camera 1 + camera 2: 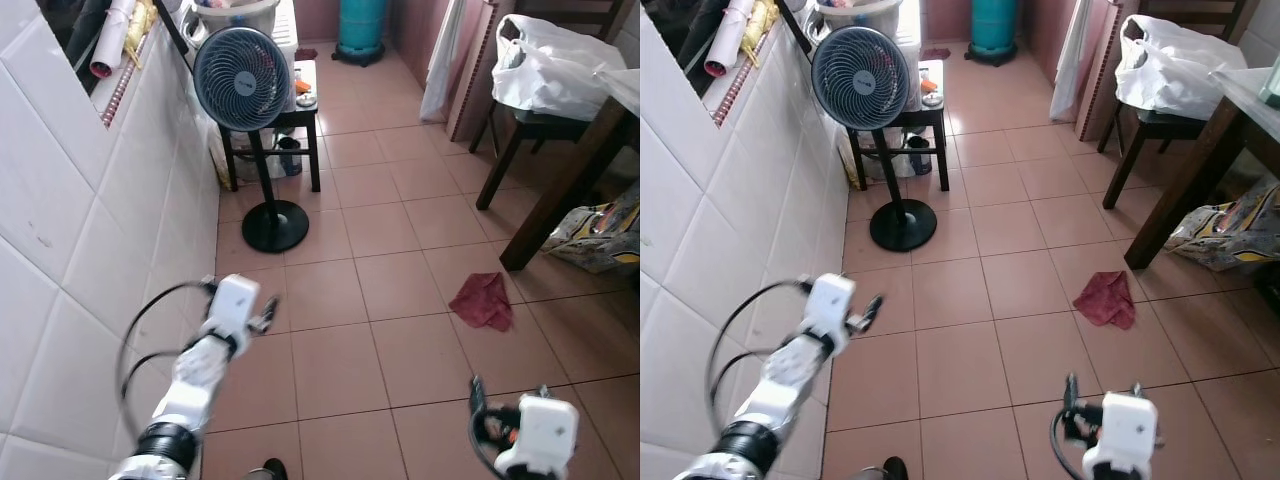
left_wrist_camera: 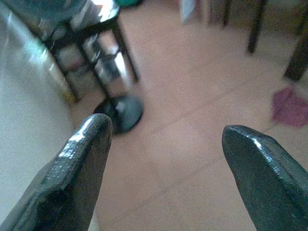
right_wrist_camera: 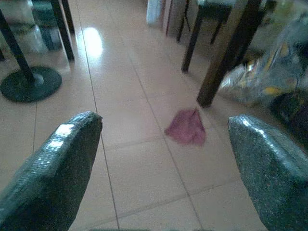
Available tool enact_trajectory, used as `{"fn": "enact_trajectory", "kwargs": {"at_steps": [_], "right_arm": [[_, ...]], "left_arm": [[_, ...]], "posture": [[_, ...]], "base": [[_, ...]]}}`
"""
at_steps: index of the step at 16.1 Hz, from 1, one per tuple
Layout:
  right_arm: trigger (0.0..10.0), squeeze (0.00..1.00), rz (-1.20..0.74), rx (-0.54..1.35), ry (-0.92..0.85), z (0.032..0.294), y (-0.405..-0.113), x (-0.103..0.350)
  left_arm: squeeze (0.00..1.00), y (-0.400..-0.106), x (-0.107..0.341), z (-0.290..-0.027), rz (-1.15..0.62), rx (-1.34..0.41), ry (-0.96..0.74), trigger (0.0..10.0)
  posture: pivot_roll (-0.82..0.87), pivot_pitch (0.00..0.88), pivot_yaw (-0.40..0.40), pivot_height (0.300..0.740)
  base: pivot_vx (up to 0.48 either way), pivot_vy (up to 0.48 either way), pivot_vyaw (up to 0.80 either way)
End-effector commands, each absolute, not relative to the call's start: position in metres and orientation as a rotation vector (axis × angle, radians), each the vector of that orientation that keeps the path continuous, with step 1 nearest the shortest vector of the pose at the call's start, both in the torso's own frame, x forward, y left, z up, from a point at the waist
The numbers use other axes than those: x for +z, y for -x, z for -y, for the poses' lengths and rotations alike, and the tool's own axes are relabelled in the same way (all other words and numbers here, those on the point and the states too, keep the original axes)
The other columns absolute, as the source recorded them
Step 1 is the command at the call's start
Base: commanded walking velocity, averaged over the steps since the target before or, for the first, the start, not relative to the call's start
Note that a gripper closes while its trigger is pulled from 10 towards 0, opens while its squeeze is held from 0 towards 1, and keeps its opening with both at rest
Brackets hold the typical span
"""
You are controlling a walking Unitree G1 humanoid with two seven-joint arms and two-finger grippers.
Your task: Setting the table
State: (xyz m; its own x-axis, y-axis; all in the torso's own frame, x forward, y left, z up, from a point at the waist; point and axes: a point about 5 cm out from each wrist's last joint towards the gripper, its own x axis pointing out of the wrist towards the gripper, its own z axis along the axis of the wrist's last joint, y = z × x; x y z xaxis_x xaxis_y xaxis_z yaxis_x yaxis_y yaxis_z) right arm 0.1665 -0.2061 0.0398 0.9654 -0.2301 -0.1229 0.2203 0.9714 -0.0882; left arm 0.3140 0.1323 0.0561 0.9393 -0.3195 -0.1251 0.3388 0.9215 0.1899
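A dark wooden table (image 1: 1248, 88) stands at the right, with its leg (image 1: 558, 190) down to the tiled floor. A crumpled red cloth (image 1: 483, 300) lies on the floor near that leg and shows ahead of the fingers in the right wrist view (image 3: 187, 127). My left gripper (image 1: 265, 318) is held out low beside the white tiled wall. Its fingers (image 2: 82, 159) are wide apart and empty. My right gripper (image 1: 510, 395) hovers above the floor at the lower right, short of the cloth. It is open too, with nothing between its fingers (image 3: 57, 159).
A standing fan (image 1: 242, 65) with a round black base (image 1: 275, 225) is ahead on the left, in front of a small black stand (image 1: 303, 112). A chair holds a white plastic bag (image 1: 550, 60). A colourful bag (image 1: 600, 235) lies under the table. A teal cylinder (image 1: 360, 25) stands far back.
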Motion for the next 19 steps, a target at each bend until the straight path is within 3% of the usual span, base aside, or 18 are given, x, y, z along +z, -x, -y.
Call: {"fn": "enact_trajectory", "kwargs": {"at_steps": [1, 8, 10, 12, 14, 19], "right_arm": [[10.0, 0.00, -0.110, -0.236, 0.091, 0.206, -0.166, 0.053], [10.0, 0.00, -0.083, -0.230, 0.094, 0.205, -0.149, 0.090], [10.0, 0.00, -0.098, -0.150, 0.124, 0.202, -0.151, 0.096], [10.0, 0.00, -0.089, -0.108, 0.170, 0.207, -0.152, 0.106], [10.0, 0.00, -0.071, -0.170, 0.170, 0.215, -0.154, 0.112], [10.0, 0.00, -0.065, -0.273, 0.107, 0.205, -0.154, 0.113]], "left_arm": [[0.00, -0.319, 0.073, -0.126, -0.032, -0.377, -0.209, 10.0], [0.00, -0.293, 0.088, -0.160, -0.033, -0.343, -0.160, 10.0], [0.00, -0.291, 0.099, -0.158, -0.005, -0.424, -0.204, 10.0], [0.00, -0.284, 0.106, -0.163, -0.030, -0.399, -0.184, 10.0], [0.00, -0.264, 0.102, -0.161, -0.023, -0.365, -0.181, 10.0], [0.00, -0.264, 0.112, -0.157, 0.010, -0.399, -0.183, 10.0]], "posture": [[-0.11, 0.121, 0.083, 0.740], [-0.09, 0.142, 0.037, 0.740], [-0.08, 0.144, 0.025, 0.740], [-0.07, 0.143, 0.036, 0.740], [-0.06, 0.148, 0.040, 0.740], [-0.07, 0.151, 0.060, 0.740]], "base": [[0.000, 0.000, 0.00], [0.000, 0.000, 0.00], [0.000, 0.000, 0.00], [0.000, 0.000, 0.00], [0.000, 0.000, 0.00], [0.000, 0.000, 0.00]]}}
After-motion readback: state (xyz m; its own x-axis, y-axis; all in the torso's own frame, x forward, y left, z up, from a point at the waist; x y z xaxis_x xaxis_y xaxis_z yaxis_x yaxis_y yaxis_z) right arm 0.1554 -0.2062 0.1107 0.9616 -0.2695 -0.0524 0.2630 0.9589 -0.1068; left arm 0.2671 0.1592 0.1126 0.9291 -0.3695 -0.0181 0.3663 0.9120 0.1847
